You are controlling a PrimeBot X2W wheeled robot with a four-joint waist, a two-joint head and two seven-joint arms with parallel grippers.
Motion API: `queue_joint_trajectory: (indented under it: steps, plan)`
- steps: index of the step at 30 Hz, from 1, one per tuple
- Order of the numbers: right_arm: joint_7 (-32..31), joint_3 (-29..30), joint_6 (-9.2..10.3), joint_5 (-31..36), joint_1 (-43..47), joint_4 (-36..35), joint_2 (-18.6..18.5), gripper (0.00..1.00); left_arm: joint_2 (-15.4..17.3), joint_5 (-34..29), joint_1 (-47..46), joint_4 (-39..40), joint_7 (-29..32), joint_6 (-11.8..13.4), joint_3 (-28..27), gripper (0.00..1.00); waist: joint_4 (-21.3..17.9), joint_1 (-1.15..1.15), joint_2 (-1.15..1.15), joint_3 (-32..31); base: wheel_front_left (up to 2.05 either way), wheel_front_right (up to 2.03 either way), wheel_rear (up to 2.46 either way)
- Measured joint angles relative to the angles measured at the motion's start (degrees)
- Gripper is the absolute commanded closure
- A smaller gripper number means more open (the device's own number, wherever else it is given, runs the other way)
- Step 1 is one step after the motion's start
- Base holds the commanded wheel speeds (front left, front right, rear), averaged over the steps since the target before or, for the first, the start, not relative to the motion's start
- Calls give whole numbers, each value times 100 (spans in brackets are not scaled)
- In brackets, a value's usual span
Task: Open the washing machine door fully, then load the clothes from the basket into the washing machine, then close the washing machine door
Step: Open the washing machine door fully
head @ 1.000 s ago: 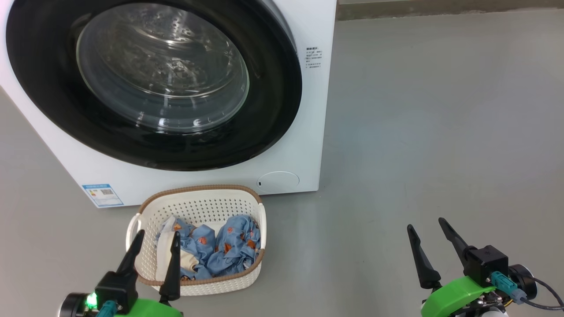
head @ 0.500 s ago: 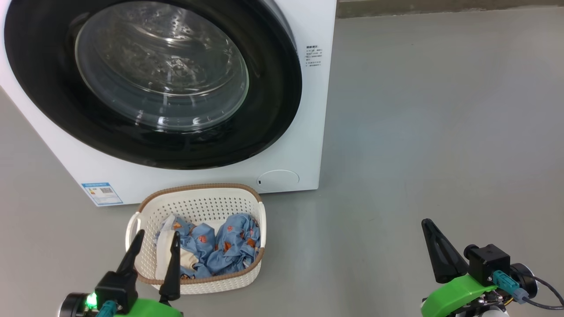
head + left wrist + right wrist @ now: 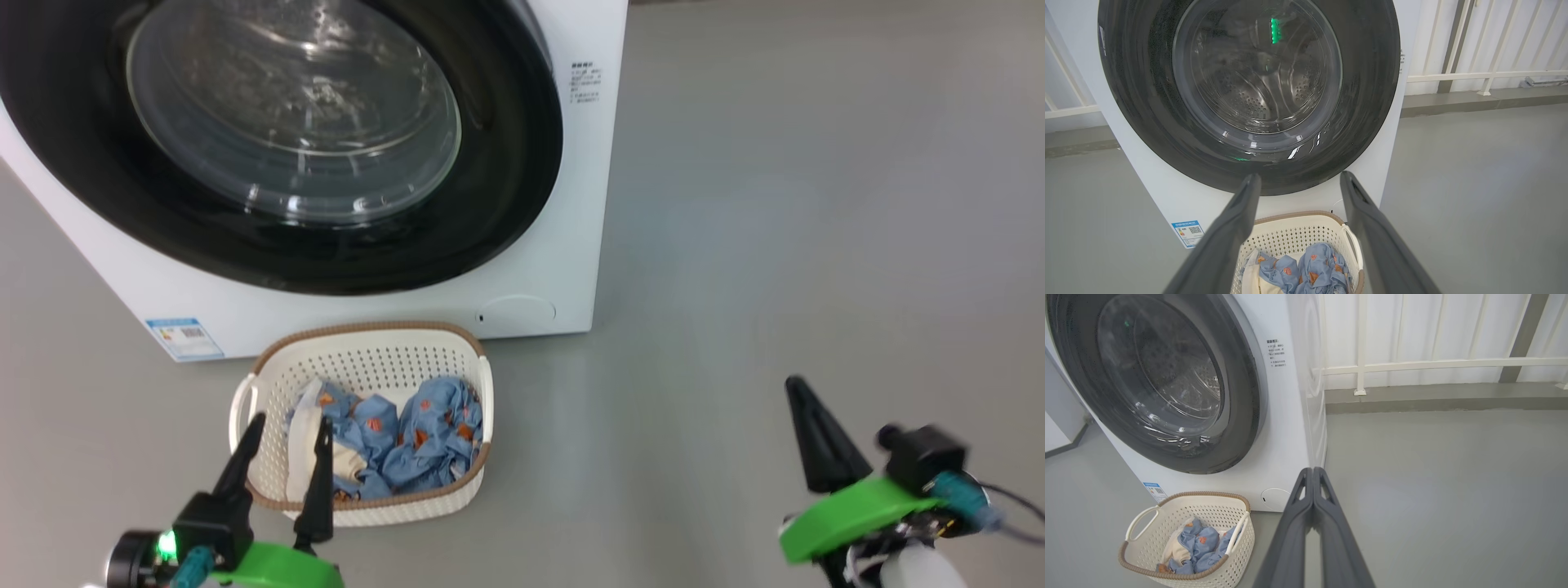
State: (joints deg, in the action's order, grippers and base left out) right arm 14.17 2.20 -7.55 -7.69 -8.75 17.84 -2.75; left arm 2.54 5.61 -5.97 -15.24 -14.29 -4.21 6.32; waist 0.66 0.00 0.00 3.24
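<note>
The white washing machine [image 3: 571, 212] stands ahead with its black-rimmed washing machine door [image 3: 506, 163] closed against the front; the steel drum shows through the glass. On the floor before it sits the cream basket [image 3: 359, 367] holding the clothes [image 3: 424, 449], light blue printed cloth with some cream-white cloth. My left gripper [image 3: 287, 423] hovers open at the basket's near left side, nothing between its fingers. My right gripper [image 3: 793, 385] is shut on nothing, over bare floor well right of the basket. The right wrist view shows its fingers [image 3: 1312, 506] pressed together.
Grey floor [image 3: 775, 204] spreads to the right of the machine. A white railing [image 3: 1433, 363] and a low kerb run along the back wall. A blue label [image 3: 184, 337] is stuck at the machine's lower left corner.
My right gripper has shut and moved slightly. The head camera has tilted, so the machine and basket sit a little higher in its view. The left gripper stays open.
</note>
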Motion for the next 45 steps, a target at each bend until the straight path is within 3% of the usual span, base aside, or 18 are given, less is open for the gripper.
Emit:
queue_joint_trajectory:
  steps: [14, 19, 27, 33, 45]
  plan:
    - [-920, 664, 0, -3767, -1673, 701, -35, 100, -42, 2, -686, 205, -1, 0, 40, 0, 220, 0, 0, 808, 0, 0, 0]
    - [-1543, 1054, 0, -5176, -2470, 953, -80, 100, -57, 24, -933, 298, -1, 0, 99, 0, 345, 0, 0, 1179, 0, 0, 0]
    - [-2794, 1649, 0, -6862, -3797, 1562, -127, 100, -66, 126, -1261, 392, -2, 3, 266, 0, 581, 0, 0, 1704, 0, 0, 0]
    - [-3696, 1835, 0, -7557, -4849, 2124, -275, 100, -76, 166, -1454, 428, -29, 48, 401, 0, 779, 0, 0, 2021, 0, 0, 0]
    - [-4544, 1317, 1, -7553, -6581, 2875, -382, 100, -80, 269, -1715, 498, -37, 52, 575, 0, 1052, 0, 0, 2546, 0, 0, 0]
